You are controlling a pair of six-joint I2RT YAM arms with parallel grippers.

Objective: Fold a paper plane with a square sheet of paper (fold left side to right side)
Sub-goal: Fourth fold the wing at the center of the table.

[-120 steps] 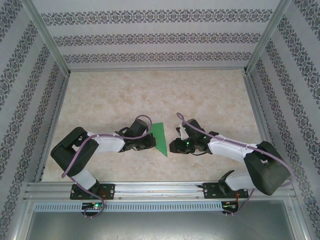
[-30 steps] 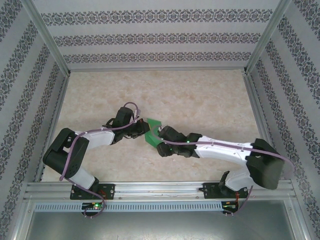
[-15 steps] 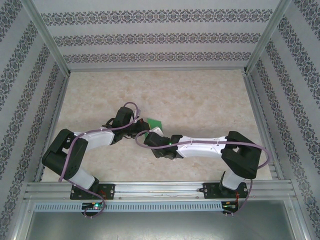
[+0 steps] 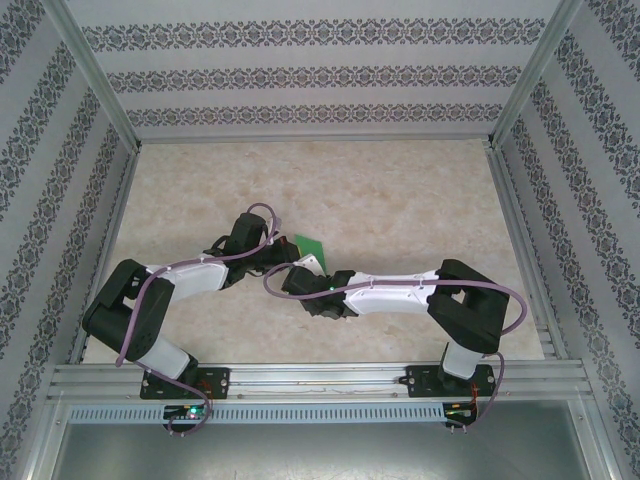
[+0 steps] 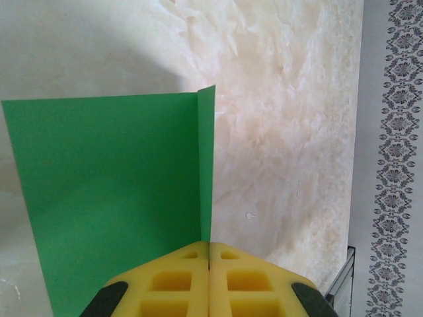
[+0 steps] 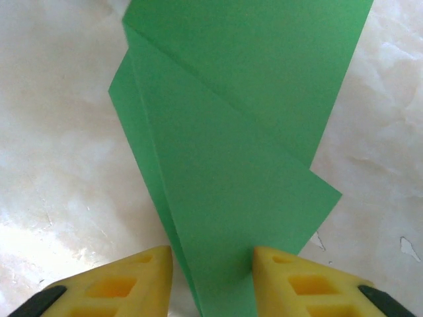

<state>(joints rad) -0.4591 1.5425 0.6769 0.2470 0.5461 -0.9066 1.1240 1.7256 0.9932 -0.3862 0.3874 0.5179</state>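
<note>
— Where is the green paper (image 5: 112,191) sitting?

— It is lying on the pale marbled table (image 4: 400,200), a little left of the middle, right where the two arms are meeting. From above, just a small green corner is peeking out past the arms.

— What is the left gripper (image 5: 209,246) doing?

— Its two yellow fingers are pressing flat together, with no gap showing. A narrow upright strip of the paper is running straight down into the seam between them, so it is pinching the paper along that raised edge. The wide part of the sheet is spreading out to the left of the strip.

— And the right gripper (image 6: 211,254)?

— The right arm is stretching far across toward the left one. Its yellow fingers (image 6: 142,277) are standing apart, one on each side of the paper, and the green is passing through the gap between them.

— Are they squeezing it?

— I cannot tell. The paper is filling most of the gap, but the fingers are not meeting.

— How is the paper looking from that side?

— Layers are overlapping at an angle. A slanted crease is crossing the upper part, and one corner is pointing out to the right over the table.
</note>
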